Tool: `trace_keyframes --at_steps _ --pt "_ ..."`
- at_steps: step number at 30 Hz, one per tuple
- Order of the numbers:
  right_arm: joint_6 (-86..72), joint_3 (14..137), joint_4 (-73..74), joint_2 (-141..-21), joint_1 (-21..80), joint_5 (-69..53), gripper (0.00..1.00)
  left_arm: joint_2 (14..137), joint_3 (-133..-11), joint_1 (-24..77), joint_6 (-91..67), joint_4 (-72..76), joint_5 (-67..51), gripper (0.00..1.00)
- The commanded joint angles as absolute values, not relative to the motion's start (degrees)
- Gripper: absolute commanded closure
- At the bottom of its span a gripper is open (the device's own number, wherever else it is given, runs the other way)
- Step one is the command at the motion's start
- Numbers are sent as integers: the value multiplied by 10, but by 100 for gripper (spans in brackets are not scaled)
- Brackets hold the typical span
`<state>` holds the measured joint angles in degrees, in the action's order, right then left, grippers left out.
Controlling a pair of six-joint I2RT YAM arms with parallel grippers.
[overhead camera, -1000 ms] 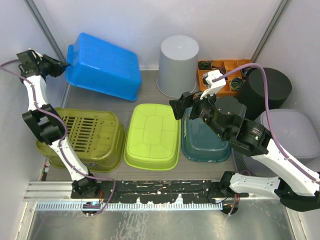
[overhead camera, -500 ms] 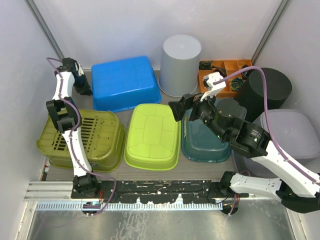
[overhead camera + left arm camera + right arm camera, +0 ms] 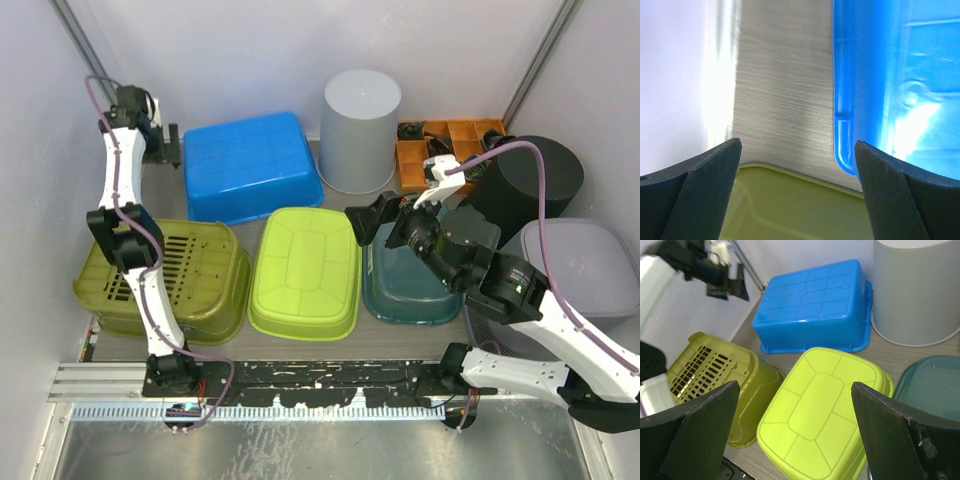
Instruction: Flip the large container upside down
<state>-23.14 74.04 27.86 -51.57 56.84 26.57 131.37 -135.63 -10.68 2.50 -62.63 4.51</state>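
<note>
While the blue container (image 3: 250, 165) lies bottom-up on the table (image 3: 300, 335), rim down and ribbed base facing the ceiling at about eleven o'clock in the overhead view, the left gripper (image 3: 168, 147) hangs just off its nine o'clock end. That claw's jaws are spread wide with nothing between them. The left wrist camera shows bare tabletop and the edge of the olive basket in the gap, with the container's rim corner close by the right-hand finger.

The right gripper (image 3: 365, 222) hovers near the centre of the table, also gaping and empty. It sits above the seam between the lime-green tub (image 3: 305, 270) at six o'clock and the teal tub (image 3: 405, 285) at five o'clock, both of which are inverted.

An olive slotted basket (image 3: 170, 275) sits at eight o'clock, just beside the lime tub. A grey bucket (image 3: 360, 130) stands mouth-down at twelve o'clock, right beside the blue container's three o'clock end. An orange compartment tray (image 3: 450, 150) and a black cylinder (image 3: 530, 180) occupy the two o'clock corner.
</note>
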Motion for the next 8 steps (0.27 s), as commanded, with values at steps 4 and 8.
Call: trace_keyframes --at_steps 4,8 --pt "-260 751 272 -491 569 316 0 1077 -1446 -93 64 -596 100 1" --pt "-293 765 322 -499 570 359 0 973 -1423 -93 32 -615 60 1"
